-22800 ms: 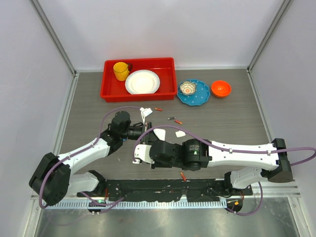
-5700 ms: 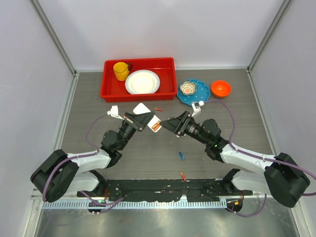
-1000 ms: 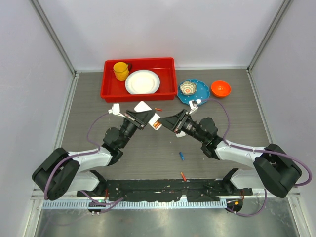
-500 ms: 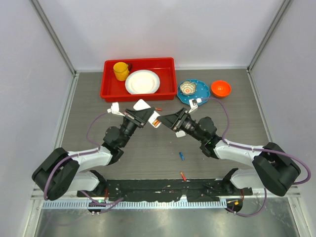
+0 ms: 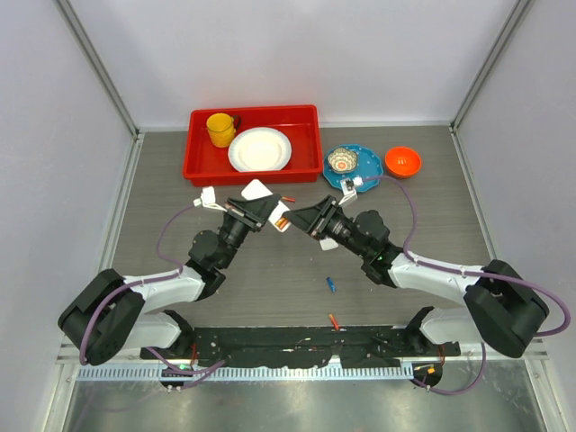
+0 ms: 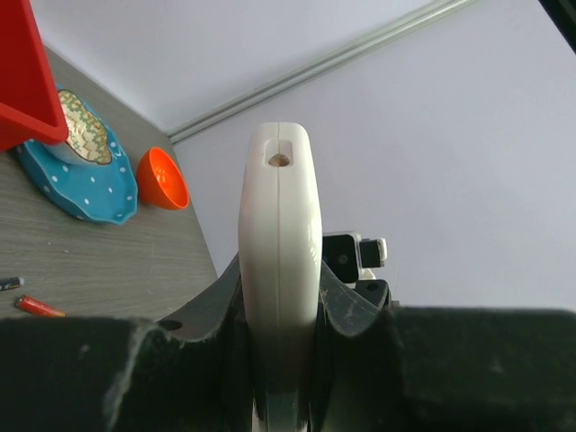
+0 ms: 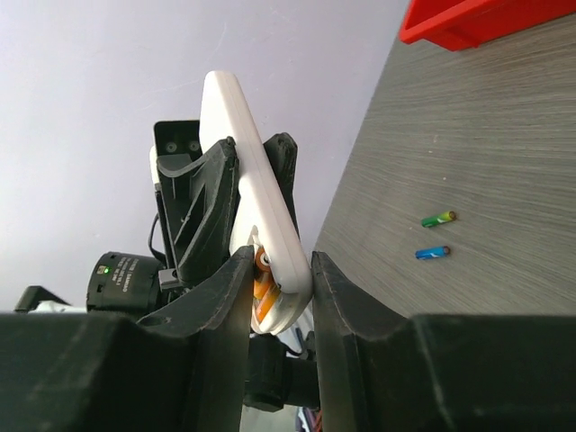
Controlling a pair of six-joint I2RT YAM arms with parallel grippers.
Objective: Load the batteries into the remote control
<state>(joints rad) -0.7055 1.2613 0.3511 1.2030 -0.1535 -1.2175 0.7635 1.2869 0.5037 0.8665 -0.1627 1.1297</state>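
The left end effector (image 5: 253, 212) is clamped shut on the remote control (image 5: 258, 192) and holds it in the air above the middle of the desk (image 5: 423, 225). In the left wrist view the white handset (image 6: 279, 261) stands edge-on between the 2 dark fingers (image 6: 346, 306), its narrow end up with a small hole in it.

The right end effector (image 5: 303, 219) meets the remote's lower end from the other side. In the right wrist view that lower end (image 7: 286, 288) sits between the 2 fingers (image 7: 335, 297), with an orange battery (image 7: 261, 277) lying against the handset just beside one of them. The jaws stand partly apart; I cannot tell whether they are squeezing the handset and battery or only bracketing them.

Loose batteries lie on the desk: a blue one (image 5: 331, 284) in front of the right arm, a red one (image 5: 289, 198) near the tray, another red one (image 5: 334, 320) close to the base rail, and a green one (image 7: 439, 218) near the blue one.

At the far side sits a red tray (image 5: 194, 169) holding a yellow mug (image 5: 220, 129) and a white plate (image 5: 260, 149). To its right is a blue dotted plate (image 5: 370, 181) carrying 1 small patterned bowl (image 5: 342, 161), with an orange bowl (image 5: 402, 161) just beside it.
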